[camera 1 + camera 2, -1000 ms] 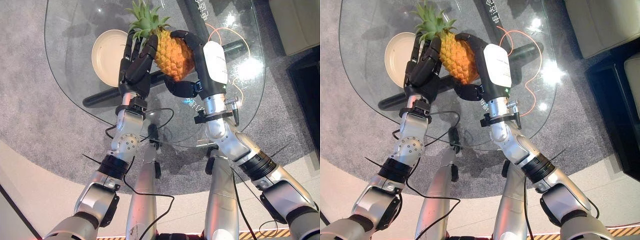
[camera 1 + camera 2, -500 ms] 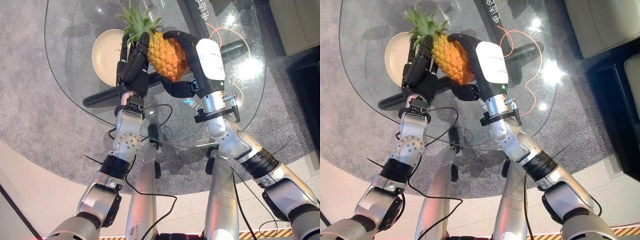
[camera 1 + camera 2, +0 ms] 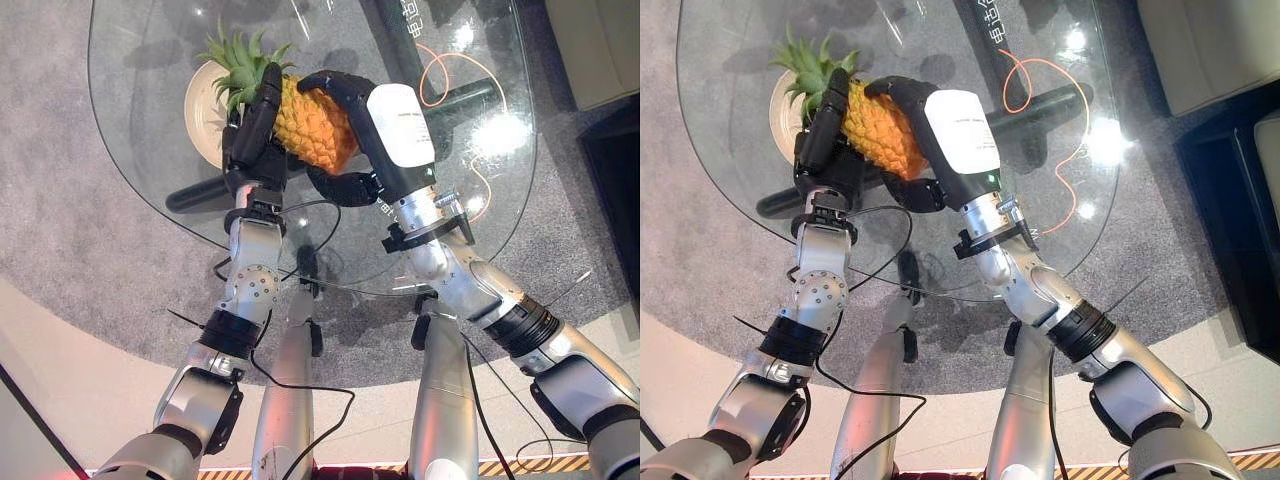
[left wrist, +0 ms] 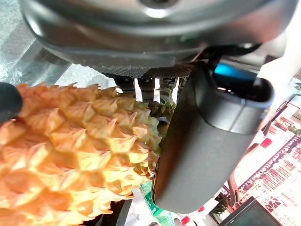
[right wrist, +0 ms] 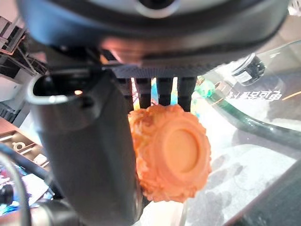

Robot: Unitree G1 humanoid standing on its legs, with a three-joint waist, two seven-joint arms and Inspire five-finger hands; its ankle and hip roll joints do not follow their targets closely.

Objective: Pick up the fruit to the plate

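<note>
Now pineapple clasped by right hand beside open left hand, over plate rim.

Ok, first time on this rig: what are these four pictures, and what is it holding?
Two pictures look down from the robot's head; the other two are close-ups from cameras on its wrists. The robot is a humanoid with two silver arms and dark hands. Its right hand clasps a pineapple beside the open left hand, above a round glass table. A cream plate lies on the glass, partly under the pineapple's leaves. The orange loop is a cable on the glass.
</note>
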